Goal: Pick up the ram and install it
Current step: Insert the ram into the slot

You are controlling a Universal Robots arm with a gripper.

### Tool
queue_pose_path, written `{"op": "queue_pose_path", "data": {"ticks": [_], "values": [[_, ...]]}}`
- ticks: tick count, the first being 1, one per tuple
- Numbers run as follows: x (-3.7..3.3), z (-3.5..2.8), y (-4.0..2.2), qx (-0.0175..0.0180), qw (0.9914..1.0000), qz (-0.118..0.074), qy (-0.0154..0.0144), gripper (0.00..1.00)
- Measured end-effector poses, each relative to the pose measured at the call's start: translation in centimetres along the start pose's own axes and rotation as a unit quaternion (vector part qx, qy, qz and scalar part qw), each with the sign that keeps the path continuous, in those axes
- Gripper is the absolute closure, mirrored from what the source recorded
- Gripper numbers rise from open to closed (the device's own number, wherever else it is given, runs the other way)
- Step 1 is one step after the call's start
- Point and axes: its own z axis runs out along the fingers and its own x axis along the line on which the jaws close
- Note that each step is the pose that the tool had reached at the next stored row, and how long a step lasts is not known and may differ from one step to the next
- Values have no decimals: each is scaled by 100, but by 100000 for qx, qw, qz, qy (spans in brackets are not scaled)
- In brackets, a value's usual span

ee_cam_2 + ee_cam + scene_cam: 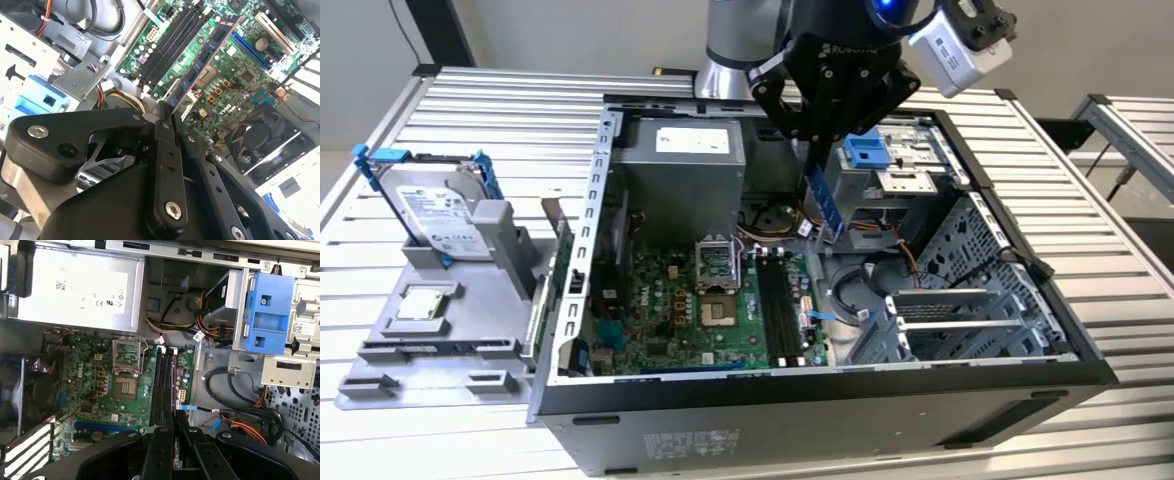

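My jaws are clamped shut on the ram (205,55). My gripper (167,122) pinches one short end between the two black fingers (162,165), so the stick reaches away from me over the board. In the second wrist view its bluish face with dark chips shows, with a thin orange line along one long edge. In the exterior view my gripper (814,140) hangs over the open computer case (607,150). There the ram (818,205) points down, slightly tilted, with its lower end free above the motherboard (680,320) and seated in nothing. The long black slots (781,305) lie just toward the exterior view's left of that lower end. In the first wrist view I see the ram (173,390) edge-on as a thin line running along the outer side of the slots (161,385). On the slots' far side sits the processor socket (125,385), low and flat. On my side there is a channel of bare metal floor crossed by loose cables (240,410). Beyond that rises the drive cage with its blue caddy (267,310), near my wrist. The grey power supply (75,290) walls off the end of the case past the slots. A black fan (260,140) stands at the board's far edge.
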Motion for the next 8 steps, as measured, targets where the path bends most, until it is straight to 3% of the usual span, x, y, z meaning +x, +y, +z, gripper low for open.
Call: {"op": "queue_pose_path", "data": {"ticks": [8], "values": [[-5, 73, -2, 22, 99999, 452, -3, 100]]}}
